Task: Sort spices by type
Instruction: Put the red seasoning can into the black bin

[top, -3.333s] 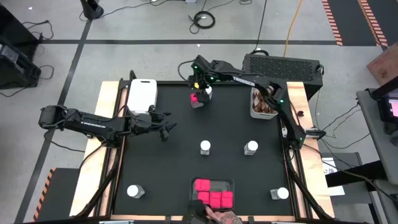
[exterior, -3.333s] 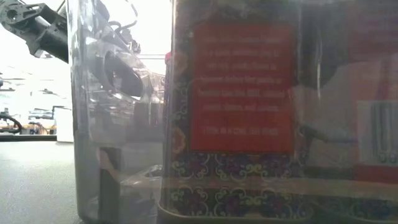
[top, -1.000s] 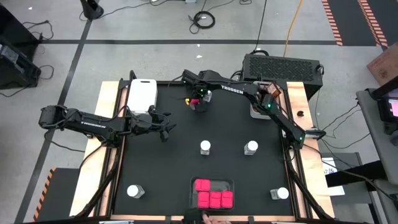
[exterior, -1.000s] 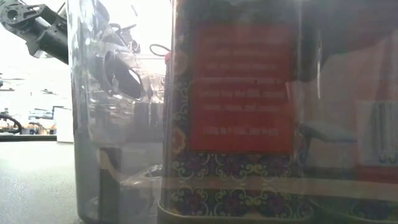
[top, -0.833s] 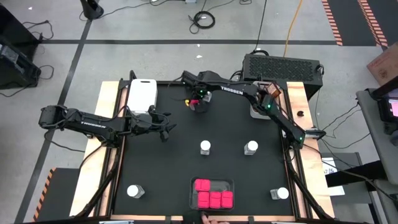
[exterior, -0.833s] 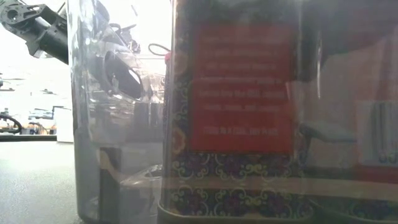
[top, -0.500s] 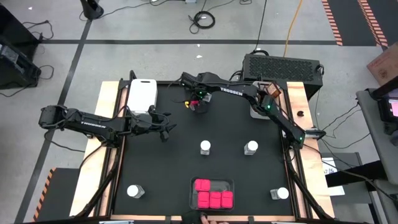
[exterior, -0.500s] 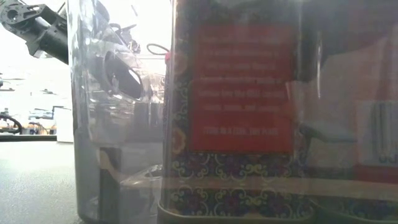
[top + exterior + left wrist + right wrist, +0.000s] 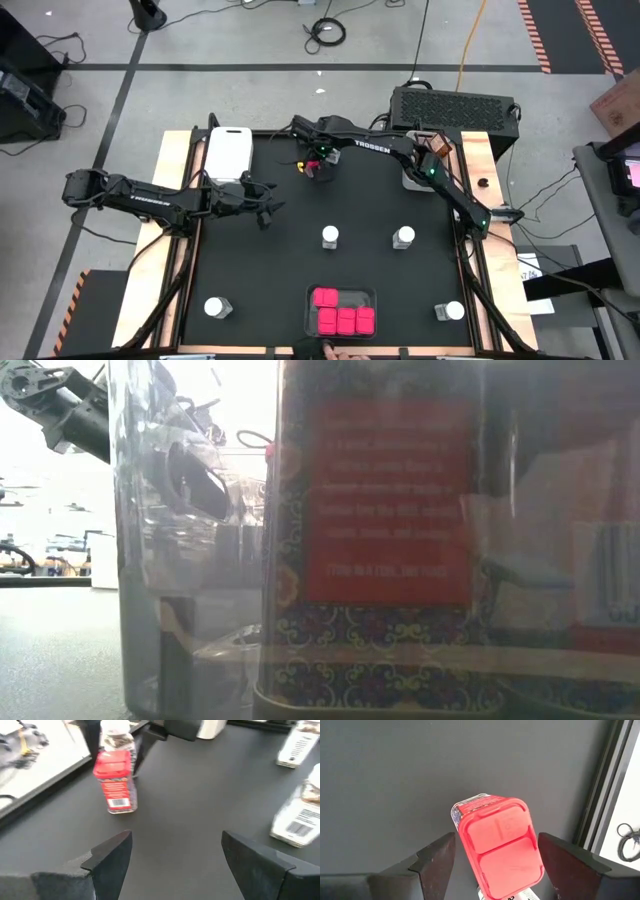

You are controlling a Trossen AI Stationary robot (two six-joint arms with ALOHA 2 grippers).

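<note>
A pink-topped spice box (image 9: 500,845) stands on the dark table (image 9: 260,270) at the far middle, also in the high view (image 9: 318,171) and the left wrist view (image 9: 115,782). My right gripper (image 9: 496,835) hangs over it, open, pointing steeply down, one finger on either side of the lid with narrow gaps. A clear jar with a white lid (image 9: 116,732) stands right behind the box. Other pink boxes (image 9: 340,312) sit in a clear tray at the near edge. My left gripper (image 9: 268,207) waits open at the table's left, holding nothing (image 9: 175,837).
White-lidded clear jars stand at the middle (image 9: 330,236), (image 9: 404,237) and near the front corners (image 9: 217,307), (image 9: 453,311). A white tray (image 9: 228,152) sits far left; a tray (image 9: 410,178) far right lies partly under my right arm. A person's hand (image 9: 340,353) shows at the near edge.
</note>
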